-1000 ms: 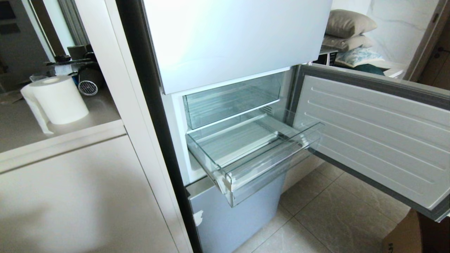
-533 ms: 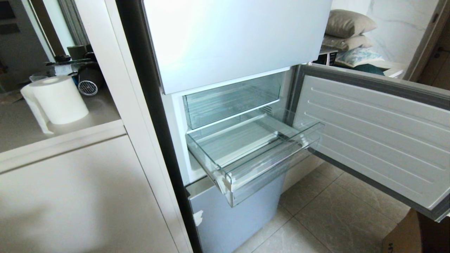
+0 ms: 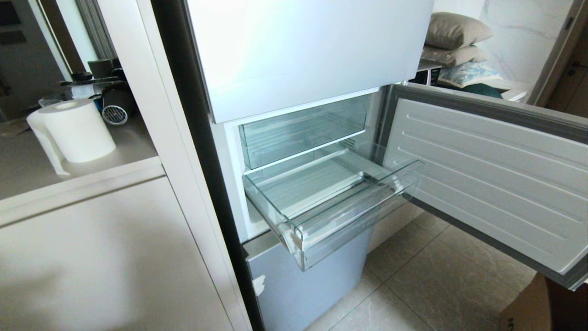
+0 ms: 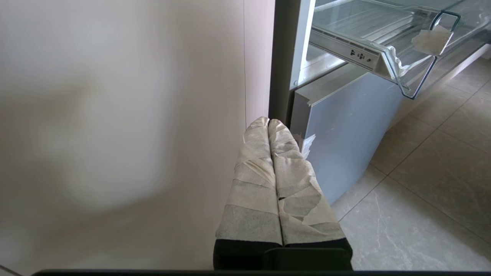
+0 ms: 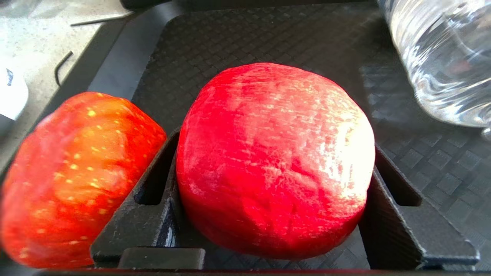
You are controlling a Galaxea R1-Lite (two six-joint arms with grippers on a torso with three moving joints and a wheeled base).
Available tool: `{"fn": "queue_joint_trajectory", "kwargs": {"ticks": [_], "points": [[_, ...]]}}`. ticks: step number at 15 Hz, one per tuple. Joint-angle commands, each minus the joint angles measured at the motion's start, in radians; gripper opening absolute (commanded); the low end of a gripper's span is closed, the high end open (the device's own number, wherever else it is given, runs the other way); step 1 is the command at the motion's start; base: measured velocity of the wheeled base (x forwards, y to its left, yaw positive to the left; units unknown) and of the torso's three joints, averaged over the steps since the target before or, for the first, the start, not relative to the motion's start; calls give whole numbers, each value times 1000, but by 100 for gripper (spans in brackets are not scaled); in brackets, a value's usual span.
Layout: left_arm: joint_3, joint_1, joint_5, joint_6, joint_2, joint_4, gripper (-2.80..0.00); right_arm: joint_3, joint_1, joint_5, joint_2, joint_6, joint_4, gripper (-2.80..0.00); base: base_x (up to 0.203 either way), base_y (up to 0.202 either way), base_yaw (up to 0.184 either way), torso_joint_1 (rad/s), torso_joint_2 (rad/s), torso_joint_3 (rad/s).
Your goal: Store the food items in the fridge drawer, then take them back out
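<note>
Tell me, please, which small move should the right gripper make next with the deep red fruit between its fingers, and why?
Probably finish closing and then lift. The right gripper has a finger on each side of the deep red fruit, which sits on the black mat, so no carry is possible yet. The fridge drawer is pulled out and empty, ready to receive it.

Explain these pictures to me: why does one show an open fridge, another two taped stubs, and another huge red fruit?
They come from three cameras on one two-armed robot. The head camera looks down at the fridge, its clear drawer pulled out with nothing in it. The left wrist camera shows the left gripper, taped fingers pressed together, parked beside the fridge. The right wrist camera sits behind the right gripper, whose black fingers flank a deep red apple on a dark textured mat. An orange-red fruit lies beside it, a clear bottle nearby. Whether the apple is gripped yet, I cannot tell.
</note>
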Motion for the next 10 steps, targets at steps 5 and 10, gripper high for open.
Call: {"fn": "queue_joint_trajectory", "kwargs": {"ticks": [5,10], "points": [[0,1,0,0,0,0,-280,127,-47,-43,-243,29,-2,-280,0,0,0,0,0,0],[0,1,0,0,0,0,-280,244,-110,-45,-589,106,164,-280,0,0,0,0,0,0]]}}
